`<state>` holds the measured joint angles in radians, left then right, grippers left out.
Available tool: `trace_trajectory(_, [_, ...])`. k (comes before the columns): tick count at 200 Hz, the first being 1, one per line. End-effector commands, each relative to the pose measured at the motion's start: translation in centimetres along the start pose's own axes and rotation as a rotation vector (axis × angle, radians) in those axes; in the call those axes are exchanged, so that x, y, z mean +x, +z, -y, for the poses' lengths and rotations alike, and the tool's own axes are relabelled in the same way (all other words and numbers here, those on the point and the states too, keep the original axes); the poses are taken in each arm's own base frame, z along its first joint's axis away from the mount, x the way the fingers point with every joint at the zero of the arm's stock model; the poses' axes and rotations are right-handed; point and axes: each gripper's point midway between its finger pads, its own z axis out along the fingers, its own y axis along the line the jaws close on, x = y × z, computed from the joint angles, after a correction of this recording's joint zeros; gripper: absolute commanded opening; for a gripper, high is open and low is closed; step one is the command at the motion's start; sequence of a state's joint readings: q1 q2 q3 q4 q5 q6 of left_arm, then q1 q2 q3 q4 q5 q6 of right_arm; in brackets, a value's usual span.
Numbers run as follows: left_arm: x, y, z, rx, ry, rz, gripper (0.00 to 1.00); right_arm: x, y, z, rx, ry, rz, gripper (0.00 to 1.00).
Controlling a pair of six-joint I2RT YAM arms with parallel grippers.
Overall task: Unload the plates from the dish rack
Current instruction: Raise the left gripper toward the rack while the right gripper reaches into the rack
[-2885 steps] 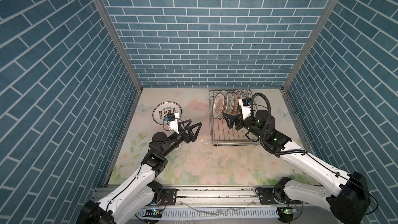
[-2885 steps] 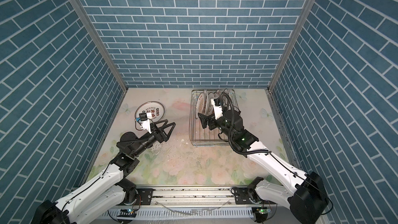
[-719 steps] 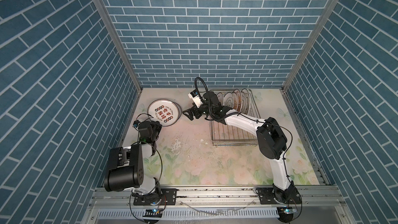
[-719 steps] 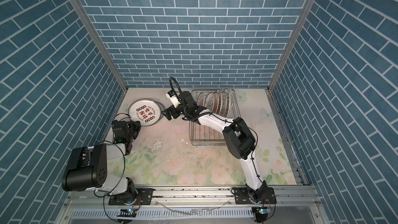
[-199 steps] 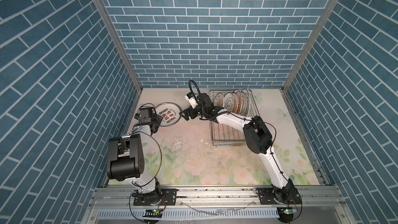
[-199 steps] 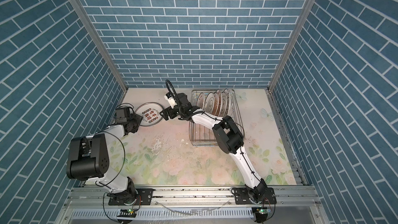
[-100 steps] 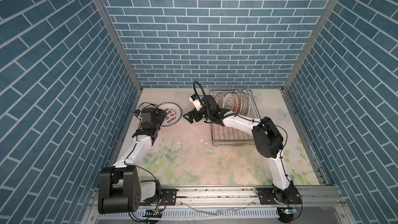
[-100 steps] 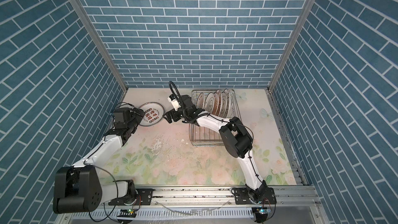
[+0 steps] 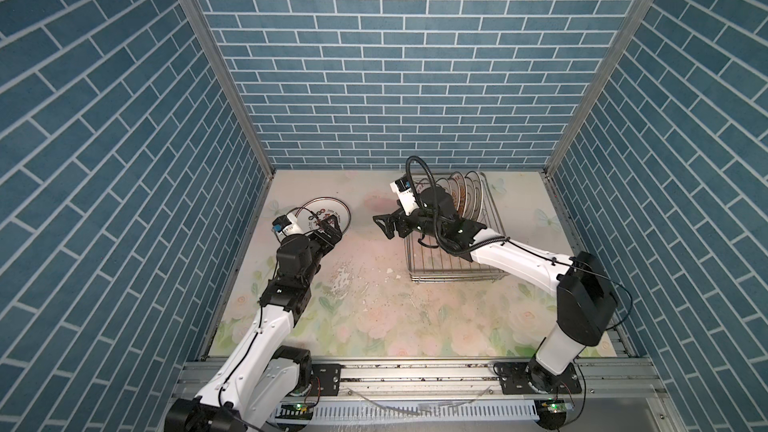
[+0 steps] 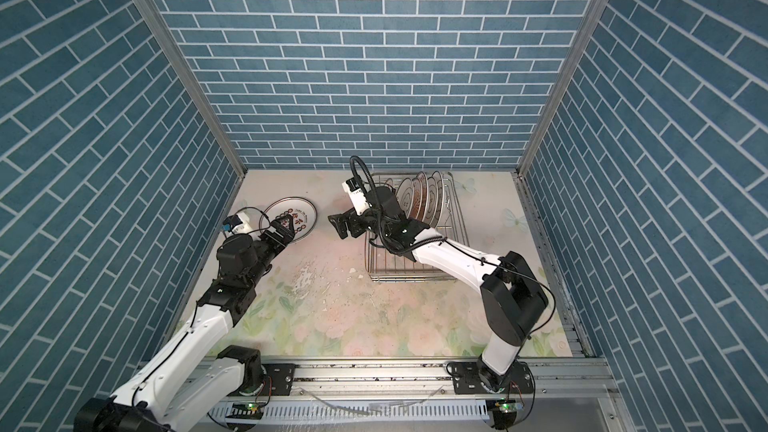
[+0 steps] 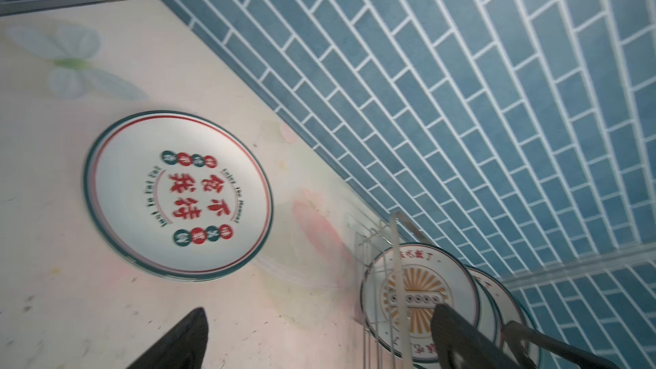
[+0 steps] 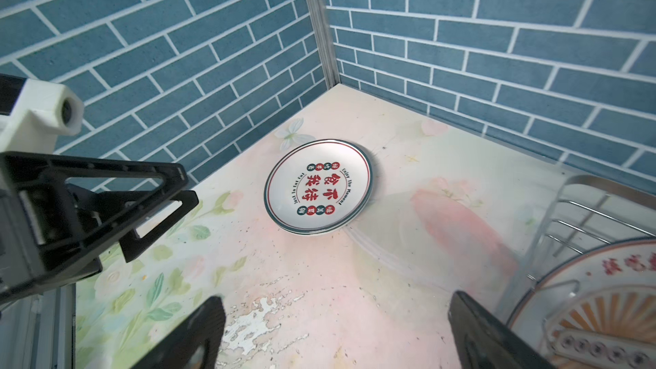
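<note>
Left claw (image 9: 327,231): spread wide and empty at centre-left of both top views, well above the table (image 9: 374,317).
Flat plate (image 9: 323,206): face up on the table at centre-left, red characters showing. From above, the left claw (image 10: 283,234) tips overlap the near edge of the flat plate (image 10: 291,210). In the left wrist view the flat plate (image 11: 177,195) lies ahead of the parted fingers (image 11: 177,342), clear of them, with more rims peeking from under its edge.
Right claw (image 9: 384,227): jaws apart, holding nothing, mid-frame between plate and rack. It points at the flat plate (image 12: 317,189), well apart from it.
Dish rack (image 9: 453,273): right of centre.
Racked plates (image 9: 462,197): upright in a row at the rack's far end, behind the right claw's wrist. The nearest shows an orange sunburst.
</note>
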<state>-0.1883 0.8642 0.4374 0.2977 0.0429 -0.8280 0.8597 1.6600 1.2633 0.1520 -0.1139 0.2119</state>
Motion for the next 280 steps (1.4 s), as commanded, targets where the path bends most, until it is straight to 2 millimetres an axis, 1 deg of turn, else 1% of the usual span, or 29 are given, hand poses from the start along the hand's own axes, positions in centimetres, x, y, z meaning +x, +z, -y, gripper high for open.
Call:
trace_trajectory(1, [1.4, -0.9, 4.1, 0.246, 0.072, -0.037, 1.00, -1.1, -3.0, 0.8, 0.083, -0.010, 0.042, 0.99])
trace_trajectory(15, [2.1, -1.1, 4.3, 0.242, 0.073, -0.066, 1.00, -1.0, -4.6, 1.4, 0.122, -0.012, 0.064, 0.99])
trace_trajectory(34, [3.1, -1.3, 5.5, 0.286, 0.096, -0.100, 1.00, -0.8, -6.5, 2.5, 0.190, -0.024, 0.075, 0.99])
trace_trajectory(49, [3.6, -1.6, 6.7, 0.323, 0.124, -0.118, 1.00, -0.7, -7.5, 3.2, 0.237, -0.048, 0.073, 0.99])
trace_trajectory(67, [3.8, -2.1, 8.4, 0.384, 0.153, -0.112, 1.00, -0.6, -8.5, 4.4, 0.309, -0.068, 0.056, 0.99])
trace_trajectory(98, [4.3, -2.8, 10.5, 0.483, 0.179, -0.111, 1.00, -0.2, -9.7, 6.2, 0.409, -0.073, 0.025, 0.99])
trace_trajectory(113, [4.7, -3.2, 11.9, 0.546, 0.202, -0.121, 1.00, -0.4, -10.3, 7.2, 0.453, -0.064, 0.030, 0.99])
trace_trajectory(131, [5.2, -3.6, 13.1, 0.611, 0.220, -0.142, 1.00, -0.6, -11.1, 8.5, 0.517, -0.033, 0.035, 0.99])
trace_trajectory(152, [5.8, -4.2, 14.6, 0.713, 0.224, -0.138, 1.00, -0.9, -11.9, 9.8, 0.550, -0.001, 0.037, 0.99])
trace_trajectory(173, [6.1, -4.7, 16.0, 0.787, 0.235, -0.139, 1.00, -0.9, -12.4, 10.8, 0.559, 0.028, 0.032, 0.99])
trace_trajectory(182, [6.2, -4.6, 16.4, 0.797, 0.238, -0.143, 1.00, -1.0, -12.5, 11.2, 0.563, 0.040, 0.035, 0.99])
trace_trajectory(197, [6.7, -4.4, 17.2, 0.819, 0.254, -0.163, 1.00, -0.8, -12.5, 11.2, 0.542, 0.037, 0.010, 0.99])
trace_trajectory(205, [7.0, -4.2, 17.6, 0.826, 0.260, -0.174, 1.00, -0.9, -12.6, 11.6, 0.557, 0.053, 0.007, 0.99])
trace_trajectory(223, [7.4, -3.7, 18.0, 0.833, 0.258, -0.181, 1.00, -1.1, -12.7, 12.0, 0.543, 0.088, 0.005, 0.97])
trace_trajectory(229, [7.4, -3.6, 18.3, 0.843, 0.255, -0.178, 1.00, -1.2, -12.7, 12.2, 0.546, 0.091, 0.006, 0.99])
trace_trajectory(252, [7.7, -2.9, 18.6, 0.845, 0.248, -0.177, 1.00, -1.6, -12.7, 12.9, 0.574, 0.040, 0.014, 0.99])
trace_trajectory(265, [8.1, -2.6, 18.9, 0.853, 0.258, -0.178, 1.00, -1.7, -12.9, 13.8, 0.619, 0.037, 0.014, 0.99])
trace_trajectory(280, [8.6, -2.3, 19.1, 0.857, 0.260, -0.180, 1.00, -1.7, -13.0, 15.0, 0.683, 0.024, -0.001, 0.95])
